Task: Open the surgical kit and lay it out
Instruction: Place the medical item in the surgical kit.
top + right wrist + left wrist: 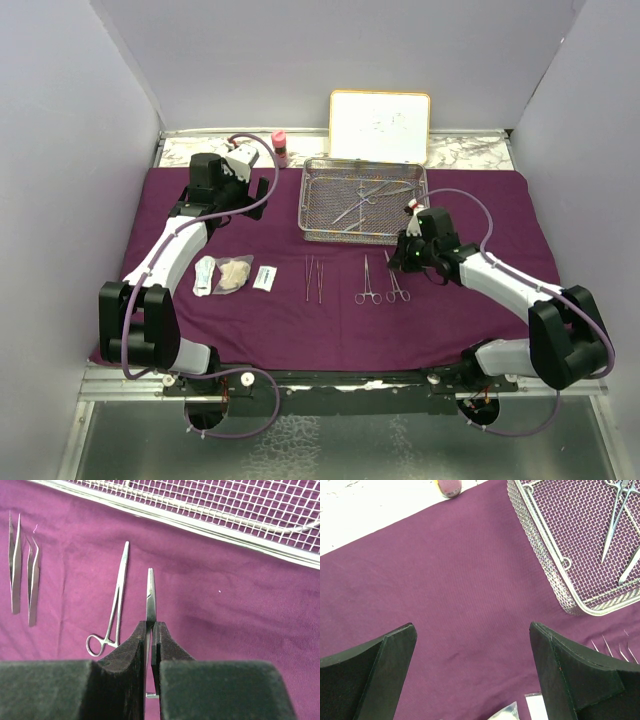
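Observation:
The dark purple cloth (330, 320) lies spread flat. The silver mesh tray (312, 205) stands at the back middle with several steel instruments (365, 198) inside. On the cloth in a row lie a clear packet (205, 275), gauze (237, 272), a white packet (265, 278), two tweezers (313, 278) and a clamp (368, 283). My right gripper (403, 262) is shut on a second clamp (151, 591), low over the cloth beside the first clamp (117, 605). My left gripper (471, 626) is open and empty over bare cloth left of the tray (555, 575).
A framed whiteboard (380, 125) leans at the back wall behind the tray. A small pink-capped bottle (280, 148) stands left of it. White walls close in both sides. The cloth's front edge lies near the arm bases.

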Motion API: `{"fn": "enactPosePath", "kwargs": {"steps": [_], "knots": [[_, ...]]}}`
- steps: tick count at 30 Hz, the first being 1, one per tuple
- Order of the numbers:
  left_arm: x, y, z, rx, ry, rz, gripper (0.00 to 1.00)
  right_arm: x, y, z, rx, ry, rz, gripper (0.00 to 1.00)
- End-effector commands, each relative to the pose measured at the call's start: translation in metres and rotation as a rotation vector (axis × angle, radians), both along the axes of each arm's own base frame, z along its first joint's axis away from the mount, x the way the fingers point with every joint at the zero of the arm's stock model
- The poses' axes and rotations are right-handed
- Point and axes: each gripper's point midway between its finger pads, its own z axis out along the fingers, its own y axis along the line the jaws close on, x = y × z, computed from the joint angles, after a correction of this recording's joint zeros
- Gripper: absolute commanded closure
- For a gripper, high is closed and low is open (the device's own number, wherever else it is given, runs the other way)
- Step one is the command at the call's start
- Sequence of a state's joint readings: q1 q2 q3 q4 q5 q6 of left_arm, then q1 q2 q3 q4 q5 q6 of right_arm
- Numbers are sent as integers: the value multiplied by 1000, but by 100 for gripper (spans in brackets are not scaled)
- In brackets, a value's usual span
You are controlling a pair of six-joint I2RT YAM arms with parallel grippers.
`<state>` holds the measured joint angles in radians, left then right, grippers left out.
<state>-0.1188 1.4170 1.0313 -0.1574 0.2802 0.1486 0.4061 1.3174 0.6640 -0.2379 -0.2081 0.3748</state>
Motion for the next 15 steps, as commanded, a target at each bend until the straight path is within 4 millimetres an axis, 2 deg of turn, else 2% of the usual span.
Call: {"fn": "enactPosePath", "kwargs": {"steps": [1, 15], "knots": [[3, -1, 1, -7, -18, -9, 1, 8, -8, -6, -22, -4, -86, 99], [2, -1, 4, -8, -24, -8, 1, 4, -8, -13, -8, 23, -114, 99]]}}
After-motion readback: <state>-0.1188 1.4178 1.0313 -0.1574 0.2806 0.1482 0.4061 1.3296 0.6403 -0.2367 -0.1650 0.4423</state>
